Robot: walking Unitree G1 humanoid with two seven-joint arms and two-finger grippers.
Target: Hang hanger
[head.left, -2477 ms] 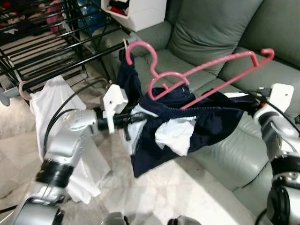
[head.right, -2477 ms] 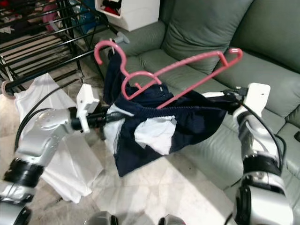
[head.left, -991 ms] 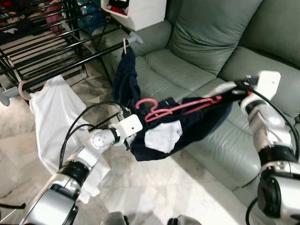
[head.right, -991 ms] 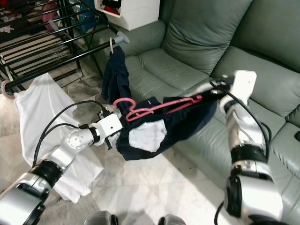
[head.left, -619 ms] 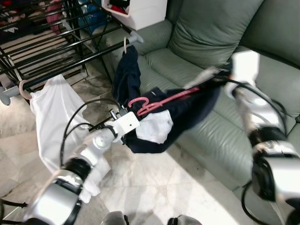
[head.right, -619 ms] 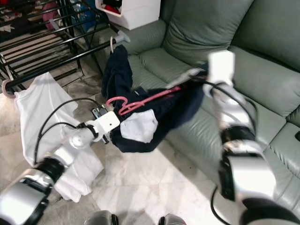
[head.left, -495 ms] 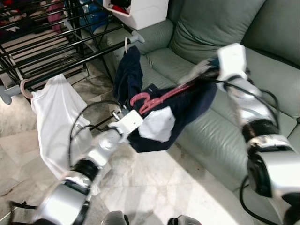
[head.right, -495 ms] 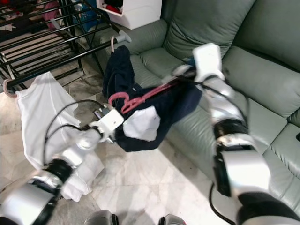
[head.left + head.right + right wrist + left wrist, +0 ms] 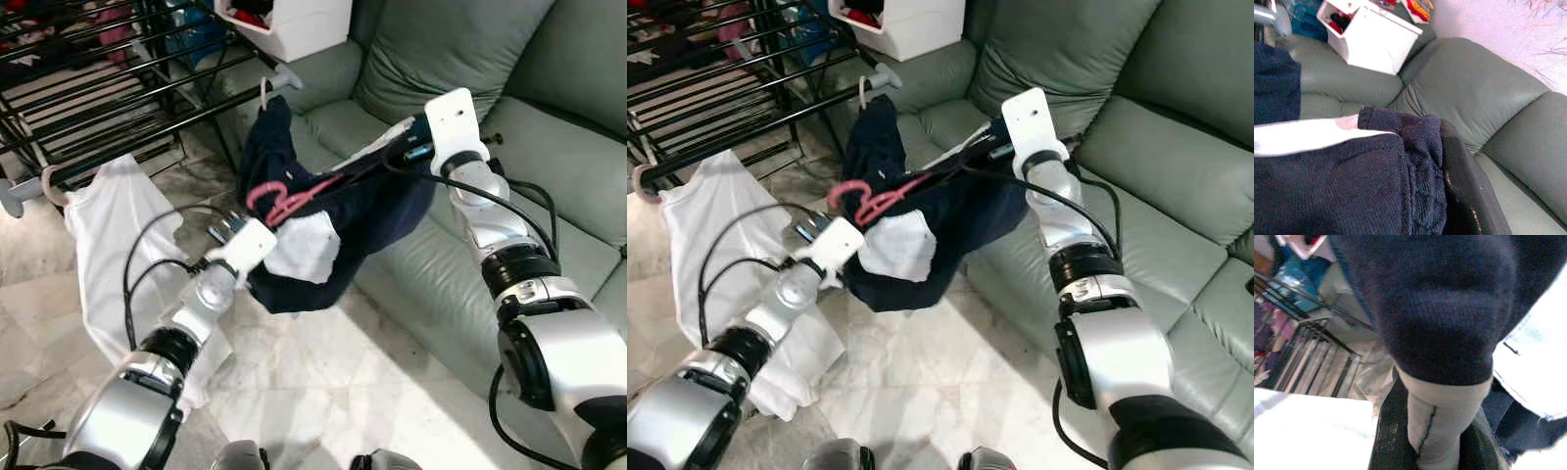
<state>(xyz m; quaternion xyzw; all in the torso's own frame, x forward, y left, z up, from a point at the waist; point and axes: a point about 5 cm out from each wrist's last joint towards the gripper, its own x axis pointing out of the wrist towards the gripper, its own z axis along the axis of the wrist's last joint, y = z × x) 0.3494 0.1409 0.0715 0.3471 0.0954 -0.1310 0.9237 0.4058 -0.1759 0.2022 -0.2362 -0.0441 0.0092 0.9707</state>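
A pink hanger (image 9: 279, 203) lies tilted inside a navy garment (image 9: 377, 211) with a white pocket lining (image 9: 304, 250), stretched between my two arms in front of the sofa. Its hook pokes out at the garment's left end. My left gripper (image 9: 257, 278) is shut on the garment's lower left edge; in the left wrist view, cloth fills the gap between its fingers (image 9: 1388, 440). My right gripper (image 9: 439, 123) is shut on the garment's right end, and its finger (image 9: 1464, 196) presses the navy waistband. The black drying rack (image 9: 167, 127) stands at the upper left.
On the rack's near bar hang a white shirt (image 9: 103, 235) and another navy garment (image 9: 266, 142). A white box (image 9: 294, 20) sits behind the rack. The green sofa (image 9: 568, 166) runs along the right. Marble floor (image 9: 343, 392) lies below the arms.
The hanger and garment have come down from their raised position and shifted left toward the rack. My right arm has swung left across the sofa; my left arm has drawn in.
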